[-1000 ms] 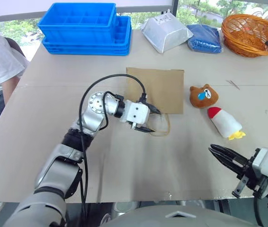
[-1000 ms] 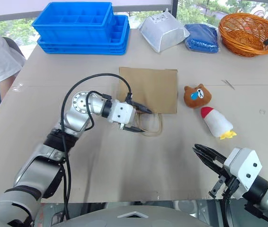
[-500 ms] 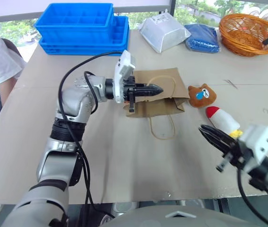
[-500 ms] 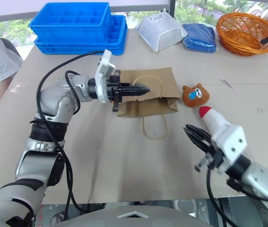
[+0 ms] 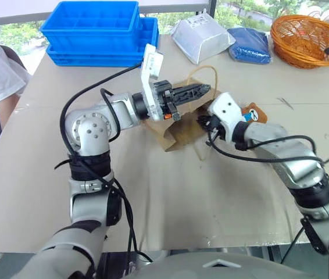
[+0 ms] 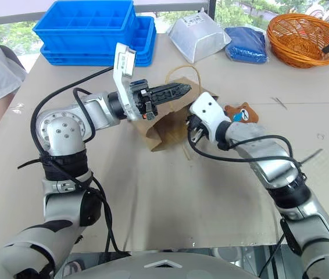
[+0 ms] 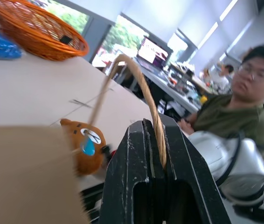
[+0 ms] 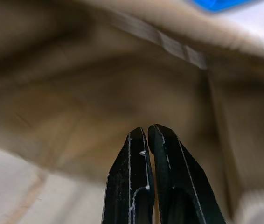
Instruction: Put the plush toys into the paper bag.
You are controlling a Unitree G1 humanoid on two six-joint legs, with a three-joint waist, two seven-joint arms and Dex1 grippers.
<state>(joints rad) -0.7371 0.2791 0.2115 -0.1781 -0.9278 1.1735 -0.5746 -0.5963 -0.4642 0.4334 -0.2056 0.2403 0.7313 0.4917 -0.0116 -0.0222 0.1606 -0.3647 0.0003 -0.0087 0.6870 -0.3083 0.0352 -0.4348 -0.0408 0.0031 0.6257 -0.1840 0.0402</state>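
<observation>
Head view, step: the left end effector [image 5: 202, 88] pinches the twisted handle [image 5: 206, 71] and holds it up, the brown kraft paper bag [image 5: 179, 129] still on the tabletop [image 5: 48, 145]; the bear toy [image 5: 251, 112] lies just beside the bag.
Left wrist view: thin rope-like handle clamped between the black fingers [image 7: 136, 154].
Right wrist view: the right end effector [image 8: 149, 133], pressed together, points into the creased paper mouth.
Next, I judge: spread the mouth wide.

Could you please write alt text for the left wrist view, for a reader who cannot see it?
The left end effector, shut, pinches the twisted handle of the paper bag. Behind it on the table lies the brown bear toy, with an orange basket further back and a seated person beyond.
</observation>
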